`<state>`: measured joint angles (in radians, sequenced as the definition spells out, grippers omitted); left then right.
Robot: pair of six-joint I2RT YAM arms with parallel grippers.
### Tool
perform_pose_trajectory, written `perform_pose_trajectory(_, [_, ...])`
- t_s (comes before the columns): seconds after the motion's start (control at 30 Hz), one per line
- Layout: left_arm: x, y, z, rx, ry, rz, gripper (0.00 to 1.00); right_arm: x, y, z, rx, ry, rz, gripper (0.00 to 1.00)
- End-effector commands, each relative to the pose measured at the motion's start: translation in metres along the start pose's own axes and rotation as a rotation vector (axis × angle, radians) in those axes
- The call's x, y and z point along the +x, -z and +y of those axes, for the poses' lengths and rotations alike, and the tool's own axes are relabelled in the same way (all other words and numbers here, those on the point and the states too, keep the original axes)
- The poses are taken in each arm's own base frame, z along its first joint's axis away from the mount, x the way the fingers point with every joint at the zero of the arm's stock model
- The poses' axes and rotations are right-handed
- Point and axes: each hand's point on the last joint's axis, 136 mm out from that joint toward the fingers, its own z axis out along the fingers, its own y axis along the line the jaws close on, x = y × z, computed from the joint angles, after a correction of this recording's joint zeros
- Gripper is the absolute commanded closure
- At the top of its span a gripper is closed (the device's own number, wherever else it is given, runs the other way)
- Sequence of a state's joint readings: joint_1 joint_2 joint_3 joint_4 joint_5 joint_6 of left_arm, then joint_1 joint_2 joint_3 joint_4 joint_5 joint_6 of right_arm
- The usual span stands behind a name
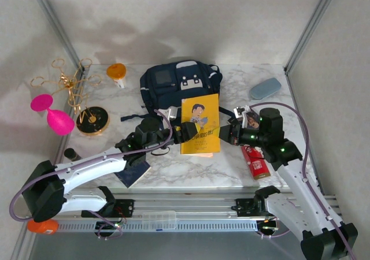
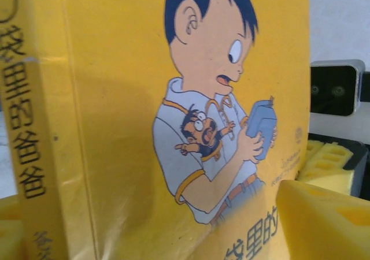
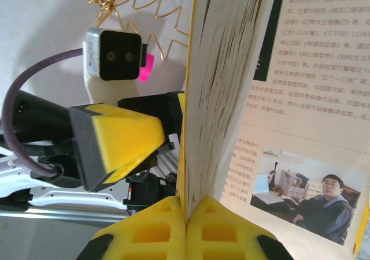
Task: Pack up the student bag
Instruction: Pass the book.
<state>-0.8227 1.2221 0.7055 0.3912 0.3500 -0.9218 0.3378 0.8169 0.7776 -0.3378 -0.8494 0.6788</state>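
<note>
Task item: the large navy blue fabric student bag (image 1: 173, 86) with white trim lies at the far middle of the marble tabletop (image 1: 231, 162). Whether its opening is unzipped cannot be told from the overhead view.

Item in hand: a yellow paperback book (image 1: 200, 124) with a cartoon boy on its cover is held on edge just in front of the bag, between the two arms.

Right gripper (image 3: 186, 211): its yellow pads are pressed together on the lower edge of the book's cover and carry the book.

Left gripper (image 1: 184, 132): the jaws stand wide at the book's left side. One pad sits just beside the cover. No clamp on the book is visible.

Progress, as a judgement: packing is at an early stage. The book is near the bag but not inside it, and no item can be seen in the bag.

Outstanding: a red cylindrical can (image 1: 254, 162) lies beside the right arm, a grey-blue oval pouch (image 1: 265, 88) rests at the far right, a small orange-lidded jar (image 1: 117, 72) stands left of the bag, and a dark blue booklet (image 1: 136, 173) lies under the left arm. Which of these belong in the bag cannot be told.
</note>
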Motion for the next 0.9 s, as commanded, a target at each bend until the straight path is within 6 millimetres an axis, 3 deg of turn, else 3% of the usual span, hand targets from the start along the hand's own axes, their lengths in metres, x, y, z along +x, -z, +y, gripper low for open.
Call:
perform_pose_trajectory(0.0, [-0.004,0.000,-0.028,0.123,0.007,0.002,0.34,-0.010,0.007,0.024,-0.077,0.091,-0.041,1.00])
perform_pose_trajectory(0.1, [-0.004,0.003,-0.041,0.188,0.019,0.005,0.52,-0.003,0.001,0.008,-0.047,0.057,-0.011,1.00])
perform_pose_trajectory(0.23, [-0.007,0.003,-0.039,0.168,0.001,-0.014,0.80,0.001,-0.002,-0.017,0.042,0.024,-0.007,1.00])
perform_pose_trajectory(0.27, [-0.009,0.003,-0.038,0.156,0.000,-0.016,0.85,0.001,-0.002,-0.017,0.040,0.021,-0.011,0.98])
perform_pose_trajectory(0.33, [-0.009,0.002,-0.042,0.165,-0.005,-0.011,0.93,-0.001,-0.001,-0.016,0.037,0.026,-0.020,0.84])
perform_pose_trajectory(0.53, [-0.024,0.005,-0.068,0.247,-0.001,-0.050,1.00,0.002,0.003,-0.050,0.181,-0.022,-0.033,0.28])
perform_pose_trajectory(0.6, [-0.027,0.004,-0.080,0.292,0.006,-0.051,1.00,0.007,-0.003,-0.042,0.090,-0.030,0.003,0.09])
perform_pose_trajectory(0.63, [-0.029,0.004,-0.084,0.307,0.014,-0.051,1.00,0.008,-0.005,-0.034,0.032,-0.033,0.021,0.04])
perform_pose_trajectory(0.77, [-0.030,-0.002,-0.086,0.322,0.036,-0.046,1.00,0.012,-0.007,-0.003,-0.170,-0.033,0.065,0.01])
perform_pose_trajectory(0.87, [-0.031,-0.006,-0.076,0.280,0.035,-0.052,1.00,0.011,-0.003,0.012,-0.239,-0.006,0.068,0.08])
